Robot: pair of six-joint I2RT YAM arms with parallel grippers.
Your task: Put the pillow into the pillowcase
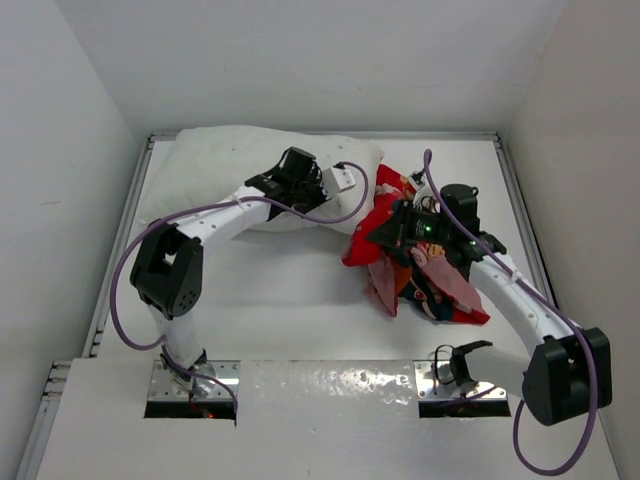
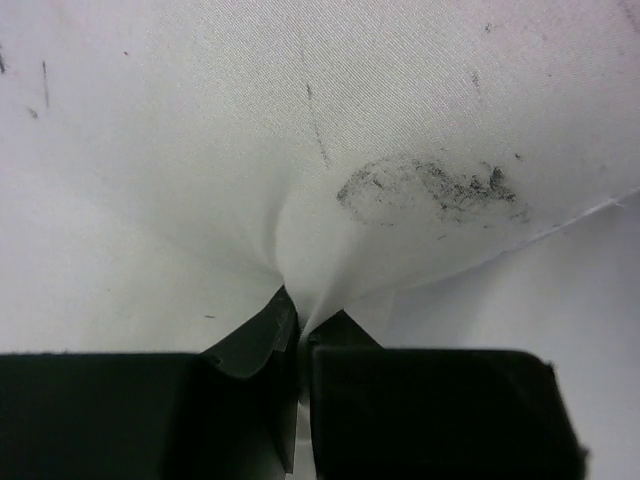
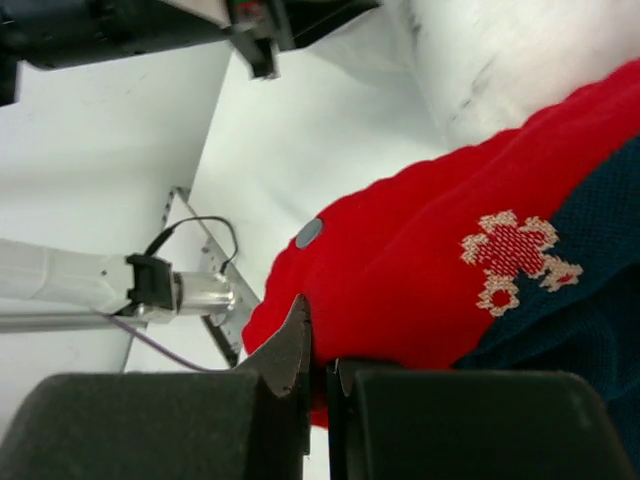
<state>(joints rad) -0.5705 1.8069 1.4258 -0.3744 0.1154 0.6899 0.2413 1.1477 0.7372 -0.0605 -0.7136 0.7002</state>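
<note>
Left gripper (image 2: 300,335) pinched on pillow (image 2: 330,130) fabric | right gripper (image 3: 318,350) apparently clamps pillowcase (image 3: 400,290) edge

Open table (image 1: 290,300) before pillow (image 1: 215,165) and pillowcase (image 1: 450,295)

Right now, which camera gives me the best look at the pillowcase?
The top external view: it shows most of the crumpled pillowcase beside the pillow. The right wrist view shows only a red and teal patch pinched in the right gripper. The left wrist view shows none of it, only white pillow fabric.
</note>
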